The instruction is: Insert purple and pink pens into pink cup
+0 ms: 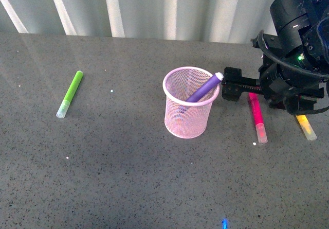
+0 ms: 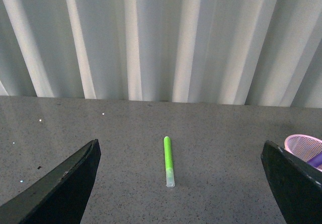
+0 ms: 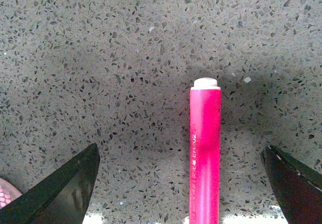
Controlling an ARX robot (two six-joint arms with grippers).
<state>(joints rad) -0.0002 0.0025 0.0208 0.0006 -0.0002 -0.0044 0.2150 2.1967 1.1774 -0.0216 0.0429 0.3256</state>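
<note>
- Purple plastic marker (image 1: pixel 203 89): leaning inside the light pink wire-mesh cup (image 1: pixel 165 87).
- Step in hand: pick-up of the hot pink marker (image 3: pixel 205 153), which lies flat just right of the cup.
- Right gripper (image 3: pixel 178 183): jaws apart, one on either side of the marker. Next move: lower and close on the barrel.
- Left gripper (image 2: pixel 178 183): jaws apart, holding nothing.

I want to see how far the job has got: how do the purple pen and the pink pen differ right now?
Place: the purple pen is inside the pink cup, while the pink pen is outside it on the table.
Pose: the purple pen leans tilted against the cup's rim, while the pink pen lies flat.
Colour: the purple pen's body is purple and the pink pen's is hot pink.
Both are long, slim markers.
</note>
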